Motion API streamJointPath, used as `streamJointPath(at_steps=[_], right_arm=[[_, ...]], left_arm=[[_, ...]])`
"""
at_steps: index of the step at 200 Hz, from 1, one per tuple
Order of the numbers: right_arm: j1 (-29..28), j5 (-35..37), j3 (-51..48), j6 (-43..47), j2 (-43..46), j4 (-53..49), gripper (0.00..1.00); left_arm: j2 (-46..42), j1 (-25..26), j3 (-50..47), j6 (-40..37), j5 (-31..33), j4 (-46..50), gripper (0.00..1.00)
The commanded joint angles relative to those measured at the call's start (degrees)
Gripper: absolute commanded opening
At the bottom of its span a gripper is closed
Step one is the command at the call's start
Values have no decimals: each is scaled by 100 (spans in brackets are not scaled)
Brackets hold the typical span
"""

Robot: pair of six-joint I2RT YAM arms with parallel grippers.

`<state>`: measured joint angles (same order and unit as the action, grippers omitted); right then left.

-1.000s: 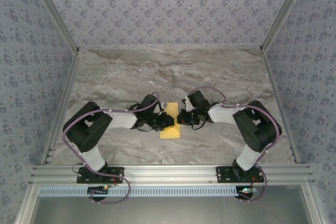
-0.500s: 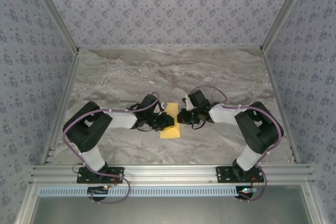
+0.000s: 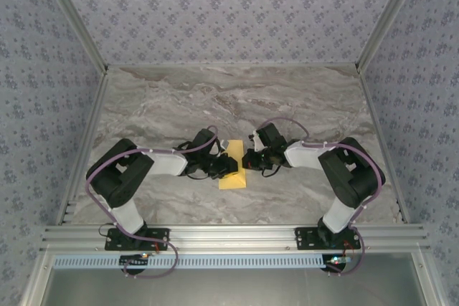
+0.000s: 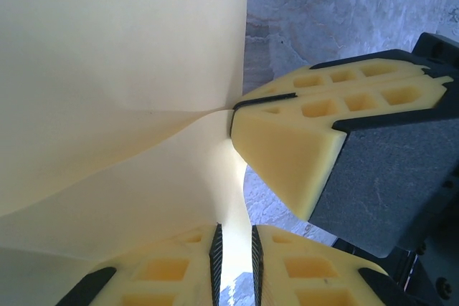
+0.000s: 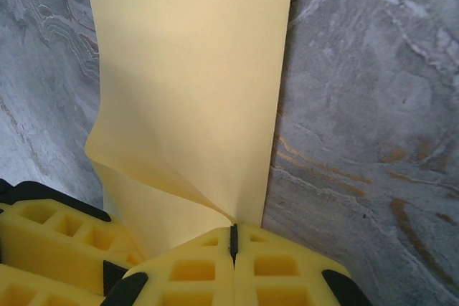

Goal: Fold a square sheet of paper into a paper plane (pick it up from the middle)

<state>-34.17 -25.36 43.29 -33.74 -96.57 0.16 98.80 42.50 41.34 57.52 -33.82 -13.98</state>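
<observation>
My left gripper (image 4: 234, 263) is part open and my right gripper (image 5: 233, 238), jaws clamped tight, pinches the buckled mustard-yellow square sheet of paper (image 5: 186, 69). Veined grey marbled table (image 5: 358, 105) beneath.

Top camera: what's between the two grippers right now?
The yellow sheet of paper lies between the left gripper and the right gripper in the top view. The right wrist view shows the right gripper shut on its edge.

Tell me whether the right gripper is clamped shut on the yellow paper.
Yes, the fingers of the right gripper meet along a thin seam, pinching an edge of the square sheet of paper.
</observation>
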Motion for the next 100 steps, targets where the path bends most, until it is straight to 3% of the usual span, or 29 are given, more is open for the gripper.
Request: streamJointPath(at_steps=[1,100], right_arm=[[-37,-8,94,102,-125,-101,1],[-32,14,149,96,-196,-201,1]], left_arm=[[129,25,111,-127,-46,72,22],[190,26,38,-146,77,279,21]])
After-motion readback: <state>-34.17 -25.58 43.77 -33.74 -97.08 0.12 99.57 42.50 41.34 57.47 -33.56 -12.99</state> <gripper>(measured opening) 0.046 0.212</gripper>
